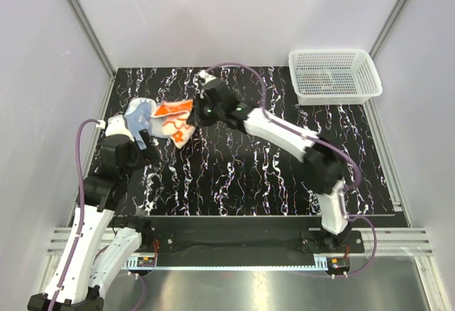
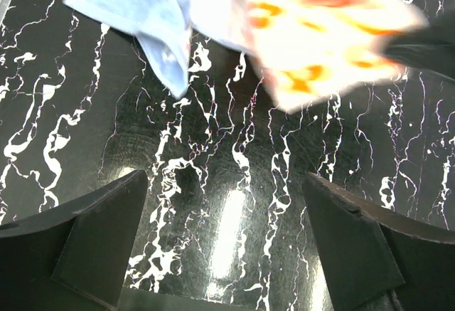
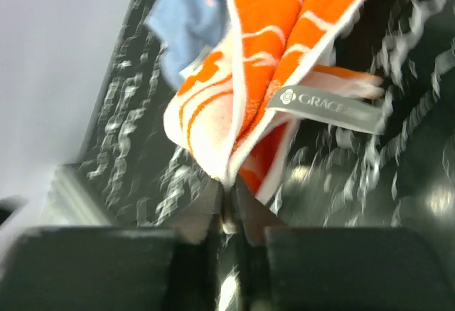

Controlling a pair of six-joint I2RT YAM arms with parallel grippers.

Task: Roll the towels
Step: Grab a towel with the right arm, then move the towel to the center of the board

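An orange and white patterned towel (image 1: 174,119) hangs lifted at the back left of the black marbled table (image 1: 249,169). My right gripper (image 1: 197,110) is shut on its edge; in the right wrist view the towel (image 3: 249,76) folds into the closed jaws (image 3: 229,201), with a grey label (image 3: 327,108) showing. A light blue towel (image 1: 140,115) lies crumpled just left of it, also in the left wrist view (image 2: 142,12) beside the orange towel (image 2: 320,33). My left gripper (image 2: 224,236) is open and empty, above bare table short of both towels.
A white mesh basket (image 1: 334,76) stands at the back right corner. The table's left edge and grey enclosure wall run close to the blue towel. My right arm (image 1: 284,136) stretches diagonally across the table's middle.
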